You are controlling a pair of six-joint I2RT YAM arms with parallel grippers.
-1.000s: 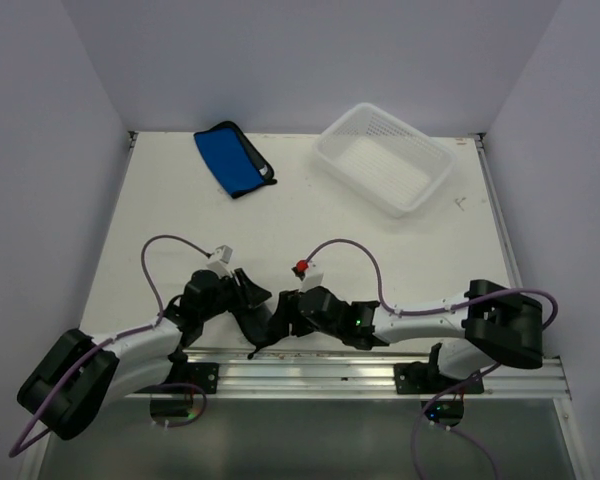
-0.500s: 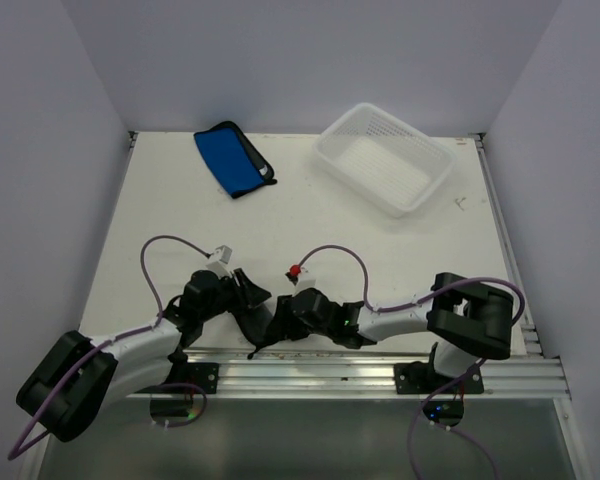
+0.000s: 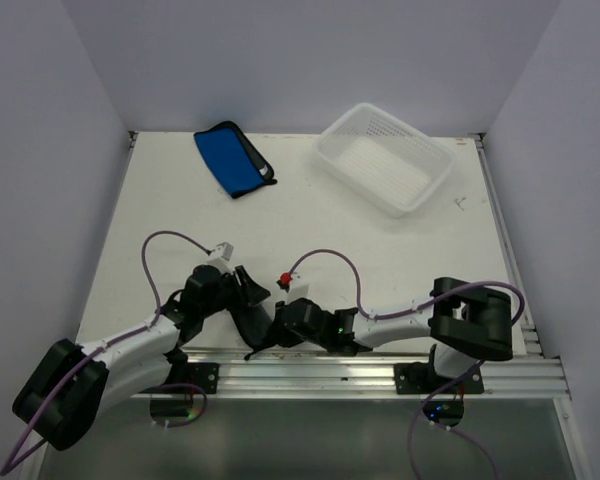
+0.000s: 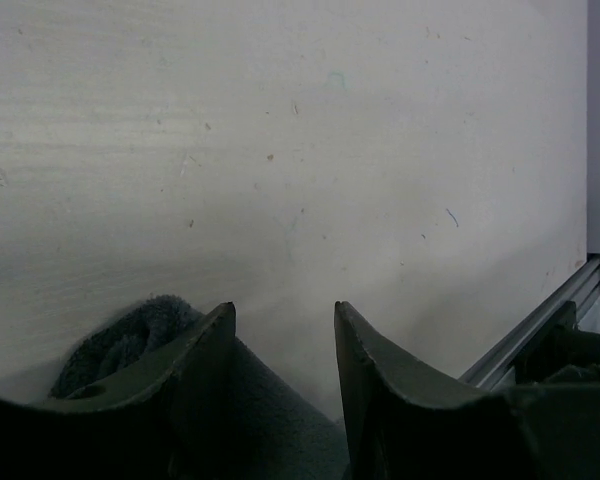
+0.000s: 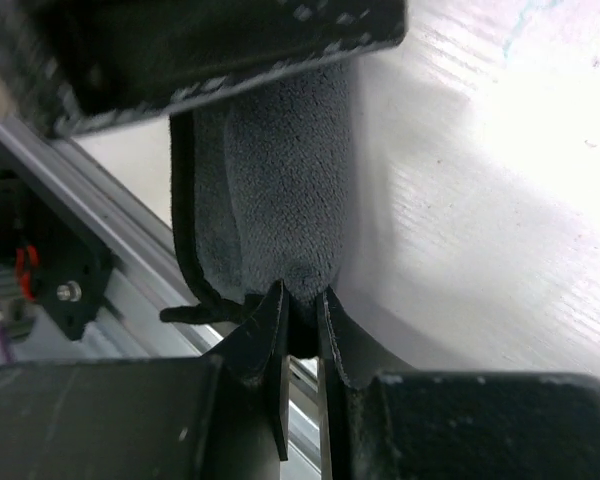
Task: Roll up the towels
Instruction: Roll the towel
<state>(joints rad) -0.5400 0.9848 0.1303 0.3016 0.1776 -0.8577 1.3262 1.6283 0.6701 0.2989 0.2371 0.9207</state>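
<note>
Right gripper [image 5: 302, 303]: fingers [image 5: 268, 332] pinched together on the end fold of a dark grey plush towel with black edging [image 5: 280, 170]. Left gripper [image 4: 283, 322]: fingers [image 4: 195, 365] apart, same towel between and under them; cannot tell whether they press it. This towel lies on the white bench [image 3: 330, 240], well apart from the white perforated plastic basket [image 3: 332, 158], nearward and left of it. Bright blue black-edged towel [image 3: 228, 160]: unrolled, left of the basket.

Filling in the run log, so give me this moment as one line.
task: roll towels | right gripper: shut on dark towel edge | left gripper: open, straddling it | blue towel: far left, untouched
</note>
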